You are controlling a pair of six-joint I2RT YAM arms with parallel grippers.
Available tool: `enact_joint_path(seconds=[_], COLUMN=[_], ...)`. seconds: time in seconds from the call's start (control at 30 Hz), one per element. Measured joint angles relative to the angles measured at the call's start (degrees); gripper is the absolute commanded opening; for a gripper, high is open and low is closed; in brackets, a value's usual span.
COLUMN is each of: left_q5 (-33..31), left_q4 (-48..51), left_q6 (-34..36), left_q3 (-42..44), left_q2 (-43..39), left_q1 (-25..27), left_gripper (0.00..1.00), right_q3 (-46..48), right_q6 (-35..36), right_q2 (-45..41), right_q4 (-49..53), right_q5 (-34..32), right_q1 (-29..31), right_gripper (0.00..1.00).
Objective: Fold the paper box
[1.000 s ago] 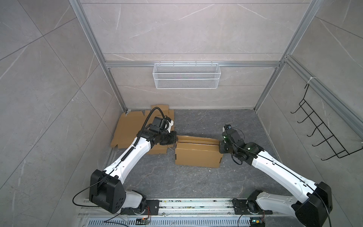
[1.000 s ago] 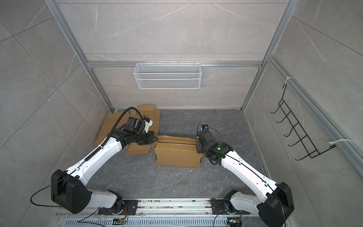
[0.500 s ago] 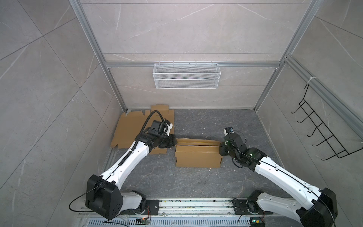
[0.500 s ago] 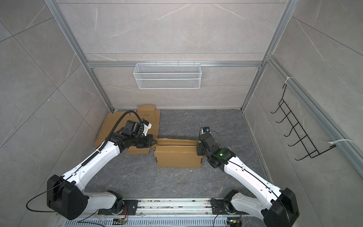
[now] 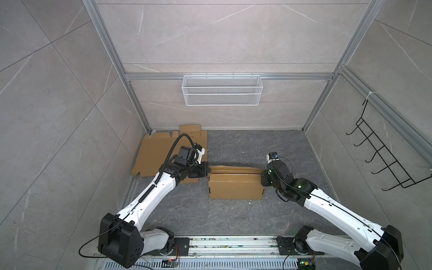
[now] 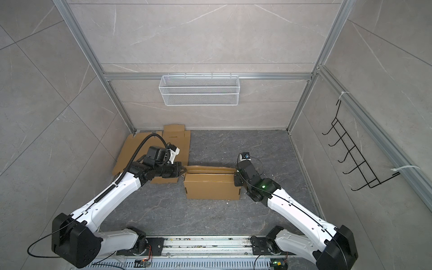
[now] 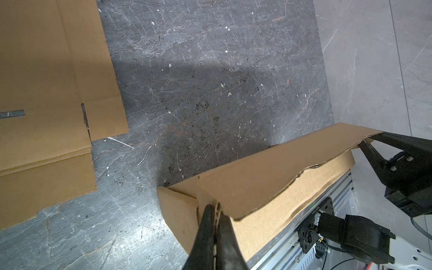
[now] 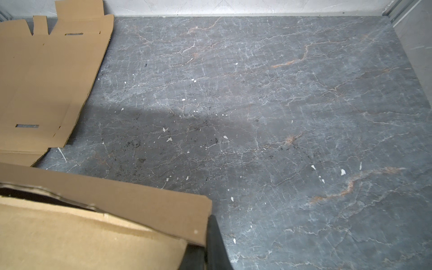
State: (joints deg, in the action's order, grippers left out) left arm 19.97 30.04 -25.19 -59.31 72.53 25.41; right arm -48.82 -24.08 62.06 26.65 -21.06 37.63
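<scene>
- Cardboard box [image 5: 235,190] stands on the dark floor [image 5: 233,145], its long flap [image 7: 268,168] tilted over the opening.
- Left gripper [image 7: 216,210] pinches one flap end.
- Right gripper [image 8: 208,224] pinches the opposite end.

White wire basket [image 5: 222,90], black hook rack [image 5: 385,147], flat cardboard sheets [image 5: 154,152]

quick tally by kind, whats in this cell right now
cardboard box: 1
pile of flat cardboard blanks: 1
grippers: 2, left gripper and right gripper
white wire basket: 1
black hook rack: 1
total: 6
</scene>
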Motion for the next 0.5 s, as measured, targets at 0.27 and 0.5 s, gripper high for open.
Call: enact_joint_path(seconds=[0.27, 0.5], left_q5=[0.2, 0.1], left_q4=[-1.8, -2.7], left_q6=[-0.2, 0.0], left_q3=[2.0, 3.3], left_q2=[-1.6, -2.6], left_q1=[0.1, 0.2], left_gripper=[0.05, 0.04], right_q3=[0.9, 1.0], right_q6=[-0.4, -0.4], right_q2=[-0.7, -0.7], right_q4=[-0.9, -0.9], right_q5=[-1.4, -2.0], right_q1=[0.8, 1.3], right_gripper=[0.0, 0.0])
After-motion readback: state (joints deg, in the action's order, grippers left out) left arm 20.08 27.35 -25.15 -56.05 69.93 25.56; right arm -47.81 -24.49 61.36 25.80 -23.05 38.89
